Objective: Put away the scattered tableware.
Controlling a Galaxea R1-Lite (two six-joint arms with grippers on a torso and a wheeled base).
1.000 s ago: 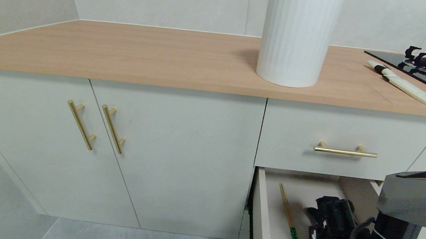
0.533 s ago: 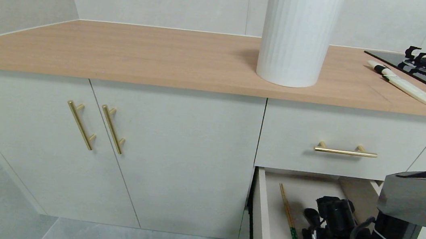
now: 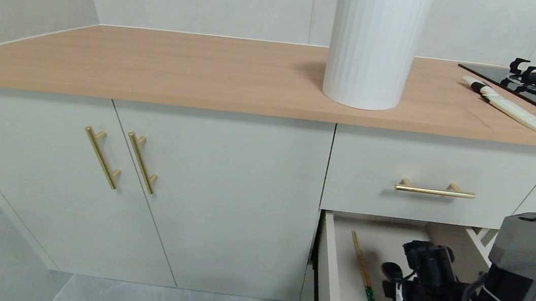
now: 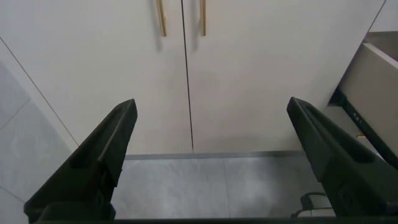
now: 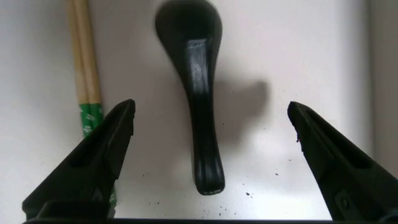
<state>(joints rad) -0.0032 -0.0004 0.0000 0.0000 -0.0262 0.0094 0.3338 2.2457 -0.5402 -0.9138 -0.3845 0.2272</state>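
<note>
Here the right claw (image 5: 210, 112) is released, its fingers spread wide over the open drawer (image 3: 331, 281). A black spoon (image 5: 199, 93) lies on the drawer floor between the fingers, which don't touch it. A pair of wooden chopsticks with green ends (image 5: 87, 81) lies just beside the spoon in the same drawer. The left claw (image 4: 211, 112) is also spread open, holding nothing, facing the shut cabinet doors (image 4: 249, 74). On the counter (image 3: 181, 68) are a white knife (image 3: 506, 105) and a white ribbed cylinder (image 3: 373, 41).
</note>
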